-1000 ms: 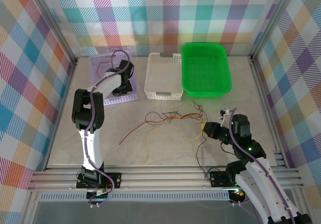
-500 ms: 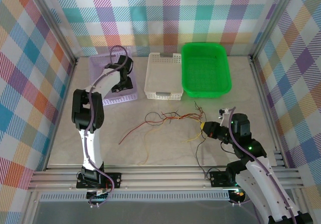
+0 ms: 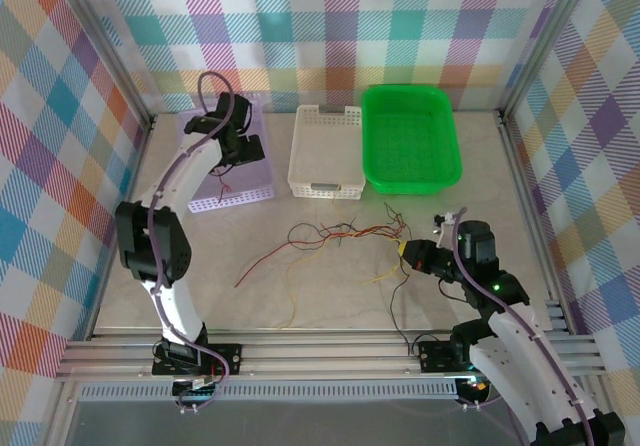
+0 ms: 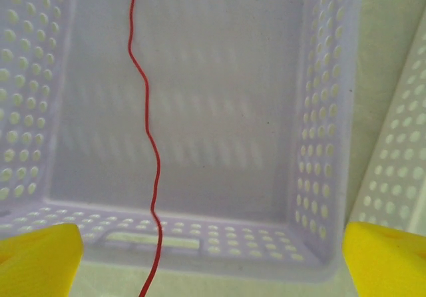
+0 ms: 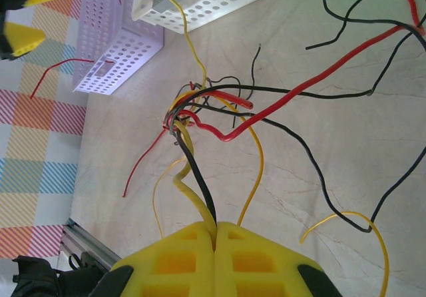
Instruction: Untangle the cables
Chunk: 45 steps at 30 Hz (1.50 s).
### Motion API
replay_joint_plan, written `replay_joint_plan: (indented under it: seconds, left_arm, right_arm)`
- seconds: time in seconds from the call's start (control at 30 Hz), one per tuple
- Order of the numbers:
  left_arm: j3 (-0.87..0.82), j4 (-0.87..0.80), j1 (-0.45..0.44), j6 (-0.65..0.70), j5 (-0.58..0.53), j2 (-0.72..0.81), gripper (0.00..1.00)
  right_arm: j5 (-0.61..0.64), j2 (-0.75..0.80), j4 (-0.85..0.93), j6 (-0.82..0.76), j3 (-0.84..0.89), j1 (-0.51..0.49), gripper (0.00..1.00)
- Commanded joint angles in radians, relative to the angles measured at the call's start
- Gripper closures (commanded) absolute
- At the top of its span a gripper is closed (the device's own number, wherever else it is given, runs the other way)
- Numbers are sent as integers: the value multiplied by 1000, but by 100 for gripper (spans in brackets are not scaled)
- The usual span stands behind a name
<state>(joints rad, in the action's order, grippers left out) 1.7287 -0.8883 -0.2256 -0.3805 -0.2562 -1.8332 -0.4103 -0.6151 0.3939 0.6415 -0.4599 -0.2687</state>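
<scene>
**Loose wires sprawl mid-table, one red strand in the lilac basket**

The cables [image 3: 340, 234] are hair-thin, limp wires in red, yellow and black. They are caught together at one small snarl [image 5: 178, 118] and fan out from it in loose curls and long tails across the middle of the table [image 3: 200, 286], in front of the baskets. The right pincer [image 3: 405, 253] is clamped tight on a yellow and a black wire at the right end of the bunch. A single red strand [image 4: 150, 144] wavers down the floor of the lilac basket [image 3: 235, 198] and crosses its near wall. The left pincer [image 4: 213, 264] hangs above it with its yellow fingers [image 4: 36, 257] spread wide, gripping nothing.

The table is pale, smooth and faintly marble-veined. Walls [image 3: 400, 26] of pastel plaid cloth close it in on three sides, and ribbed aluminium rails [image 3: 300, 351] run along the near edge. Beside the lilac basket stand a white basket [image 3: 325, 188] and a green basket [image 3: 455, 156]. All three are rectangular perforated plastic, and the green one has rounded corners.
</scene>
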Motion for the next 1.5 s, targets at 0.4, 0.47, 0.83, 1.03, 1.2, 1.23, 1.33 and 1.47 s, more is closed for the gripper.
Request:
replay_joint_plan:
  seconds: [0.4, 0.47, 0.83, 1.03, 1.2, 1.23, 1.33, 1.47]
  left_arm:
    - [-308, -47, -381, -244, 54, 594, 1]
    - [-374, -11, -468, -304, 52, 635, 1]
    - [-708, 322, -763, -388, 50, 662, 3]
    - [-767, 472, -766, -278, 68, 595, 3]
    - [-740, 578, -762, -151, 110, 486, 7]
    - [-736, 592, -761, -133, 123, 471, 9]
    - [-729, 620, -758, -108, 145, 442, 16]
    - [-744, 666, -748, -108, 162, 419, 28]
  right_arm:
    - [-142, -40, -24, -63, -76, -6, 100]
    - [-163, -40, -28, -59, -79, -6, 100]
    - [-294, -92, -135, -29, -84, -6, 100]
    - [-363, -104, -154, -6, -71, -6, 100]
    - [-408, -115, -187, 15, -61, -6, 100]
    - [-433, -125, -196, 23, -65, -6, 100]
    - [-499, -152, -193, 29, -87, -6, 100]
    - [-495, -120, -206, 37, -63, -7, 100]
